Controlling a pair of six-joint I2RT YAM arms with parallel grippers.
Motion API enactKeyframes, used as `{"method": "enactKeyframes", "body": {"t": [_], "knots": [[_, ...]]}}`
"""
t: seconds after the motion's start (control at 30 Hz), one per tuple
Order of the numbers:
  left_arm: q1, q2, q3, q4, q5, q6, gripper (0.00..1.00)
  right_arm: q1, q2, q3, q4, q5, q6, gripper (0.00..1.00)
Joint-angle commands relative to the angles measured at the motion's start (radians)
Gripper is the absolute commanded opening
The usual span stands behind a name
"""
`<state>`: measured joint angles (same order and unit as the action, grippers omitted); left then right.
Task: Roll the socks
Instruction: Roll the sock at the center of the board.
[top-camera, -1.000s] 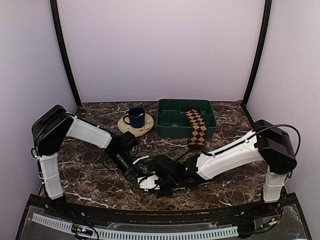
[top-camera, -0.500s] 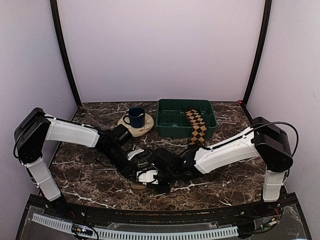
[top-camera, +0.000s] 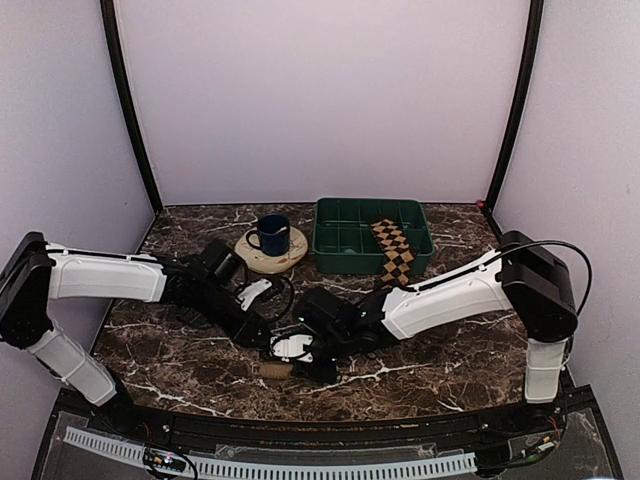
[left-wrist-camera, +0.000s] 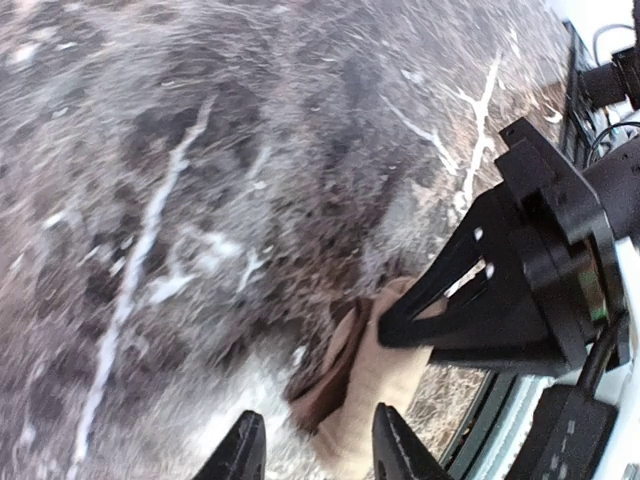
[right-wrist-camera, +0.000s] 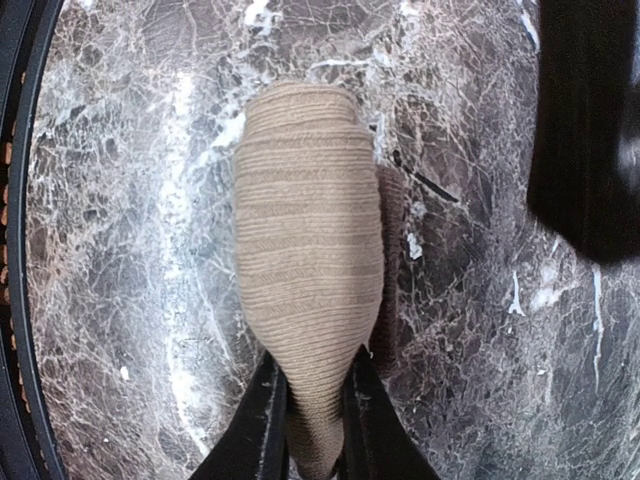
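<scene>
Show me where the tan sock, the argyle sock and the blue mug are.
tan sock (right-wrist-camera: 310, 260), right wrist view, middle of its ribbed fabric.
argyle sock (top-camera: 392, 246), top external view, midway along its patterned length.
blue mug (top-camera: 272, 238), top external view, its outer side wall.

Tan sock (left-wrist-camera: 365, 400) blurred, partly hidden

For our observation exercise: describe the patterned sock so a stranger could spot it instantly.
Find the green plastic tray at the back of the dark marble table. Draped over its front wall lies the brown argyle fabric sock, the only diamond-patterned item.
</scene>
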<state>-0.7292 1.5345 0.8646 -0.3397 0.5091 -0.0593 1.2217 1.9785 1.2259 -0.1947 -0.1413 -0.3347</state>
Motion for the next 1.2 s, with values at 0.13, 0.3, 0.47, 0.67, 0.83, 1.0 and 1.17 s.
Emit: {"method": "enactKeyframes", "body": {"t": [0.13,0.3,0.47,0.67,0.83,1.0,1.17], "knots": [[-0.035,-0.162,-0.137,0.166,-0.237,-0.128,0.41,-0.019,0.071,-0.006,-0.122,-0.090,0.038,0.00],[-0.090,-0.186,-0.181,0.220,-0.340,-0.144,0.37,-0.037,0.079,0.005,-0.140,-0.126,0.040,0.00],[-0.152,-0.192,-0.233,0.280,-0.444,-0.179,0.34,-0.053,0.085,0.010,-0.150,-0.155,0.039,0.00],[-0.215,-0.271,-0.327,0.400,-0.501,-0.208,0.32,-0.065,0.092,0.021,-0.169,-0.181,0.034,0.00],[-0.232,-0.364,-0.409,0.493,-0.466,-0.210,0.32,-0.081,0.095,0.024,-0.172,-0.204,0.033,0.00],[-0.256,-0.417,-0.475,0.556,-0.447,-0.226,0.33,-0.089,0.111,0.045,-0.189,-0.220,0.032,0.00],[-0.316,-0.418,-0.508,0.580,-0.473,-0.227,0.34,-0.099,0.124,0.071,-0.219,-0.229,0.025,0.00]]}}
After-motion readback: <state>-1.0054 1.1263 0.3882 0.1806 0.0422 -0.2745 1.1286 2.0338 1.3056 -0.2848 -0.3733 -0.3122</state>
